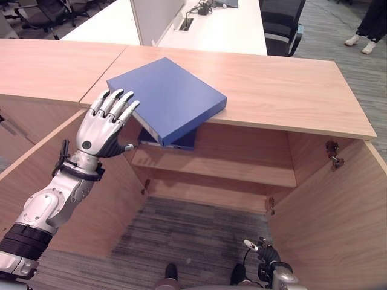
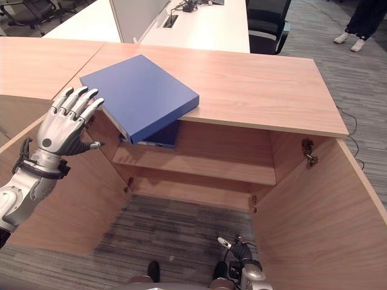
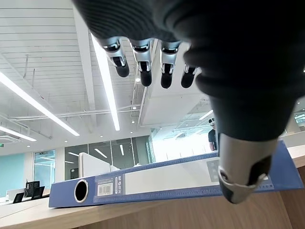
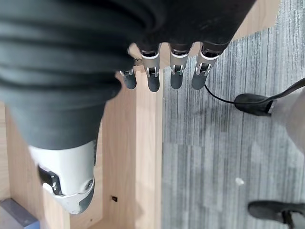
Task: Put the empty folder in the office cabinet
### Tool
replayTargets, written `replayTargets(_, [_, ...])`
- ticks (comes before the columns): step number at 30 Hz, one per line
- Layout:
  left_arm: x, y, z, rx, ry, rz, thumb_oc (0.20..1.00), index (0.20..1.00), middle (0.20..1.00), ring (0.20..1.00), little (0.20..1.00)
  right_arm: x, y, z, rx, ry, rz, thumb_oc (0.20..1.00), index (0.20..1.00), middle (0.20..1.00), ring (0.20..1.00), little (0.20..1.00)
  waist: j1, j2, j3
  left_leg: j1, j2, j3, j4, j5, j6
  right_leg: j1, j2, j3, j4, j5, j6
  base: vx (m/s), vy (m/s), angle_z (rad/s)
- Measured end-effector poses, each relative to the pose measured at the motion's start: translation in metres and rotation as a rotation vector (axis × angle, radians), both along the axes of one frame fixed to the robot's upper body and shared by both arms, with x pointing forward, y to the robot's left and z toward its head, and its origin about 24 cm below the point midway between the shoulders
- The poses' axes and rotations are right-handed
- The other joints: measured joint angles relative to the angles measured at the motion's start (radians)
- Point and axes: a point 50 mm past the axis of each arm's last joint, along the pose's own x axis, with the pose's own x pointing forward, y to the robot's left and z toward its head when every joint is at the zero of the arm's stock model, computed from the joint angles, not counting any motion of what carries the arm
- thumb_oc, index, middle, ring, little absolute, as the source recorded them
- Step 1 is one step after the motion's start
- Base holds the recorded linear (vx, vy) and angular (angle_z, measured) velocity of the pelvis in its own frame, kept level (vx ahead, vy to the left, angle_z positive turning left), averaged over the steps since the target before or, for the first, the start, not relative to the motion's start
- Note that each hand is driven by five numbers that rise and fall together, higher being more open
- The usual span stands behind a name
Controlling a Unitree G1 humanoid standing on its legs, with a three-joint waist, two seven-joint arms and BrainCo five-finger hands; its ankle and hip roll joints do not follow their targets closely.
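Left wrist view shows folder (image 3: 171, 181) spine, left hand (image 1: 104, 130) fingers relaxed, right hand (image 4: 71, 157) released

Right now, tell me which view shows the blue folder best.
The left eye view: the whole blue folder lies overhanging the cabinet top, left hand beside it. The right eye view matches; the left wrist view gives its spine; the right wrist view, a corner.
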Motion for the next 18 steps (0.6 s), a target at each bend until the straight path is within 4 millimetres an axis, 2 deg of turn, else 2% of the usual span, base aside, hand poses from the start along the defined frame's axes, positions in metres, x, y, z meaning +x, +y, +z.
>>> replayTargets(18, [0.011, -0.011, 0.000, 0.030, 0.039, -0.023, 1.000, 1.000, 1.000, 1.000, 1.000, -0.008, -0.001, -0.004, 0.003, 0.034, 0.001, 1.000, 1.000, 1.000, 1.000, 1.000, -0.020, -0.004, -0.017, 0.010, 0.000, 0.012, 0.008, 0.000, 0.000, 0.002, 0.001, 0.010, 0.000, 0.000, 0.000, 0.00, 0.001, -0.01])
